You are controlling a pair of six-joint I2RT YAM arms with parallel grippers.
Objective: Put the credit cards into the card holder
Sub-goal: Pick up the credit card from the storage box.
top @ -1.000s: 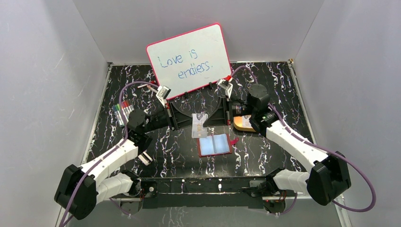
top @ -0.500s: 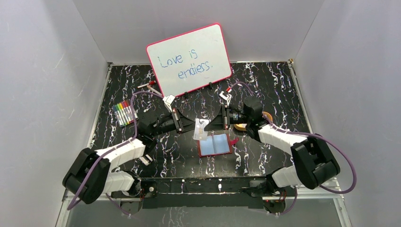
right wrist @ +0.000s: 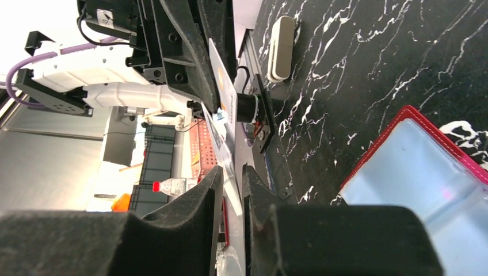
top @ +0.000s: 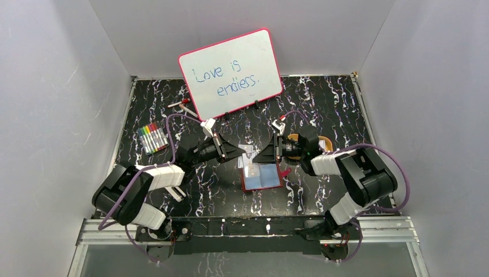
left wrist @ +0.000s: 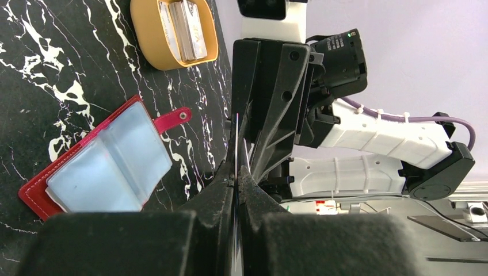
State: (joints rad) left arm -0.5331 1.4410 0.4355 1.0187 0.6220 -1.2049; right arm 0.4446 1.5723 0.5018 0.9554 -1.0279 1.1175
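The card holder [top: 262, 177] lies open on the table, dark red with pale blue pockets; it also shows in the left wrist view [left wrist: 103, 167] and the right wrist view [right wrist: 426, 172]. Two whitish credit cards are held on edge just above its left pocket, between both grippers. My left gripper [top: 241, 154] is shut on the cards, seen edge-on [left wrist: 236, 144]. My right gripper [top: 258, 158] faces it; in its wrist view the cards sit between the jaws, which stand a narrow gap apart [right wrist: 232, 169]. More cards [left wrist: 185, 29] stand in the tray.
A yellow-orange oval tray [top: 320, 140] sits behind the right arm, also in the left wrist view [left wrist: 151, 49]. The pink-framed whiteboard [top: 230, 72] leans at the back. Coloured markers [top: 151, 137] lie at the left. A small white eraser [top: 176, 193] lies near the left arm.
Both grippers have moved down and nearer with the cards between them, from above the holder's far edge to just over its left pocket. The holder has not moved.
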